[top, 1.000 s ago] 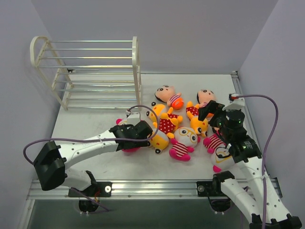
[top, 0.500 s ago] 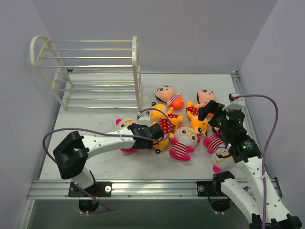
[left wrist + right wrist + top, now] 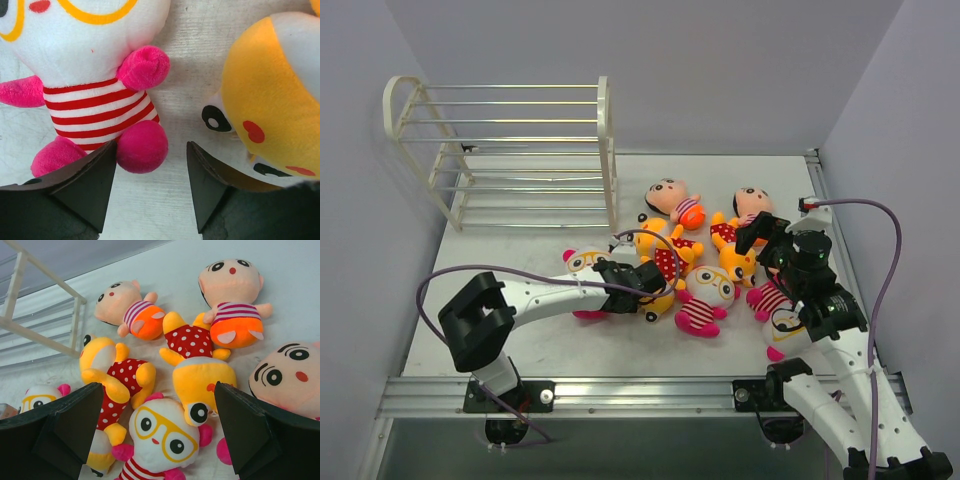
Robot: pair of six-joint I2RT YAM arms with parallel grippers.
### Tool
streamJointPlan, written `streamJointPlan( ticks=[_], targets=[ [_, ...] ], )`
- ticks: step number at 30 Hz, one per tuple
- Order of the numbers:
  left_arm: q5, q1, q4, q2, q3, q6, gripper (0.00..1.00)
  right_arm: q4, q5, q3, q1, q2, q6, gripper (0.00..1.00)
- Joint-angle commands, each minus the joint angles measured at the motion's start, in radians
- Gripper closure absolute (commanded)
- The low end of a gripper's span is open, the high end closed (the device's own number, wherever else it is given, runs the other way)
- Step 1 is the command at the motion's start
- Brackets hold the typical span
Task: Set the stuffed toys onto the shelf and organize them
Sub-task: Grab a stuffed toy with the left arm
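The cream-white shelf point(image 3: 500, 150) stands at the back left with nothing on it. Several stuffed toys lie in a pile mid-table. My left gripper point(image 3: 638, 280) is open and low over the table. In the left wrist view the left gripper point(image 3: 151, 149) is between a pink toy with a red-striped belly point(image 3: 95, 75) and a yellow toy's head point(image 3: 280, 100), the left fingertip point(image 3: 100, 180) beside the pink foot. My right gripper point(image 3: 760, 235) is open and hovers above the pile. In the right wrist view the right gripper point(image 3: 159, 390) is over a glasses-wearing pink toy point(image 3: 160, 435).
Two peach-faced toys point(image 3: 670, 200) point(image 3: 752, 203) lie at the back of the pile and three yellow ones point(image 3: 660, 250) point(image 3: 732, 255) in front. A pink toy point(image 3: 785, 325) lies under my right arm. The shelf's side frame point(image 3: 45, 330) is close on the left.
My left arm has swung right and lowered its open gripper between the left pink toy and the yellow toy. The right arm and the toys have not moved.
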Motion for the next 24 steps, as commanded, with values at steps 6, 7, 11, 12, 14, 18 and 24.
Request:
streamJointPlan(
  ticks=[6, 7, 11, 12, 14, 18, 24],
  targets=[
    [-0.031, -0.001, 0.013, 0.017, 0.004, -0.018, 0.51, 0.037, 0.002, -0.013, 0.001, -0.006, -0.003, 0.0],
    [-0.037, -0.001, 0.012, 0.012, 0.003, -0.016, 0.54, 0.035, 0.003, -0.013, 0.002, -0.008, -0.003, 0.0],
    [-0.056, -0.002, -0.004, -0.018, 0.0, -0.018, 0.8, 0.032, 0.005, -0.011, 0.002, -0.013, -0.001, 0.0],
    [-0.062, -0.001, -0.01, -0.034, 0.0, -0.019, 0.85, 0.03, 0.005, -0.011, 0.002, -0.013, -0.001, 0.0],
    [-0.082, -0.001, -0.031, -0.052, 0.004, -0.018, 0.97, 0.03, 0.006, -0.011, 0.0, -0.013, -0.001, 0.0],
    [-0.105, -0.001, -0.064, -0.113, 0.022, -0.001, 0.98, 0.029, 0.002, -0.007, 0.002, -0.009, 0.001, 0.0],
    [-0.171, -0.001, -0.152, -0.199, 0.065, 0.03, 0.98, 0.026, 0.0, 0.001, 0.002, -0.008, 0.002, 0.0]
  ],
)
